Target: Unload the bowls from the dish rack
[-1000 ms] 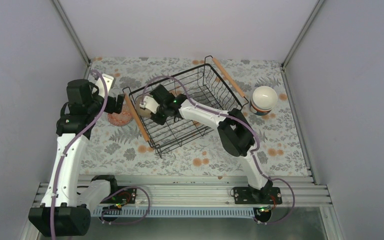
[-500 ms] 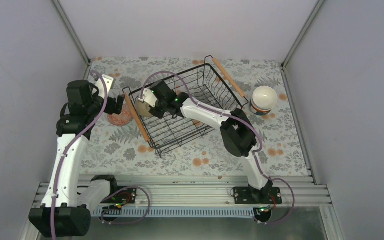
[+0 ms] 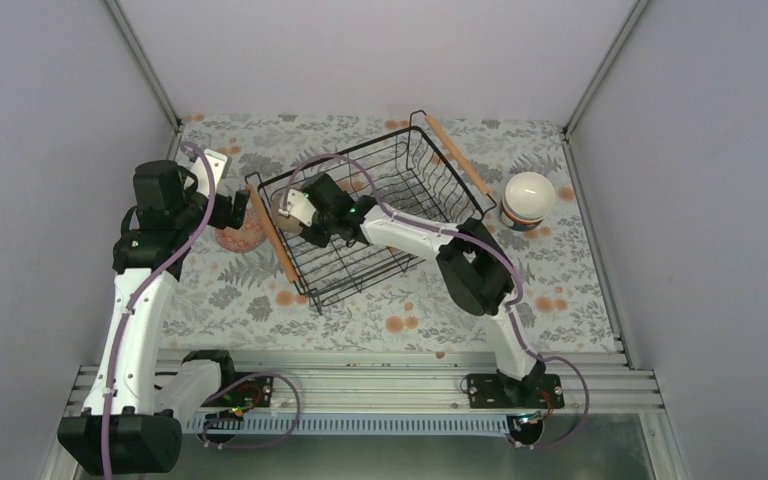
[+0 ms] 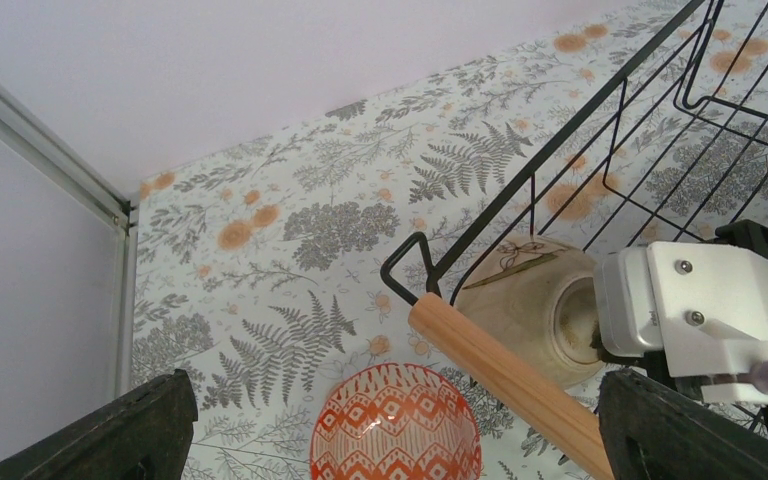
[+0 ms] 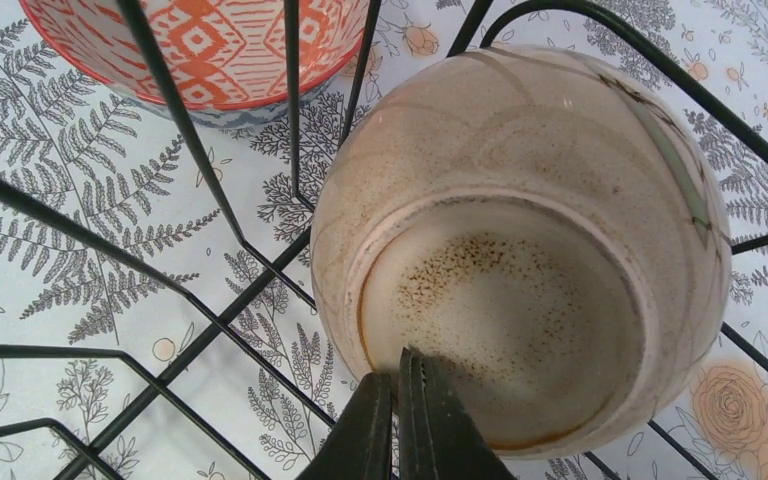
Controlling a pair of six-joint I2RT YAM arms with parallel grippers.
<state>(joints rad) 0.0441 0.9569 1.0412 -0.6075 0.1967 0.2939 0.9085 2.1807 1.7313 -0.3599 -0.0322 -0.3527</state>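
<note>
Right hand point(image 5: 398, 388), clamped on beige bowl point(image 5: 520, 200), rose then dipped inside rack point(image 3: 430, 190); left hand point(image 4: 390, 428) stayed apart; bowl not out.

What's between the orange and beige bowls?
The wooden handle and wire wall of the dish rack separate the orange bowl from the beige bowl, in the left wrist view.

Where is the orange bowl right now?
Seen from above, the orange bowl sits on the table at left, just outside the dish rack's wooden handle.
</note>
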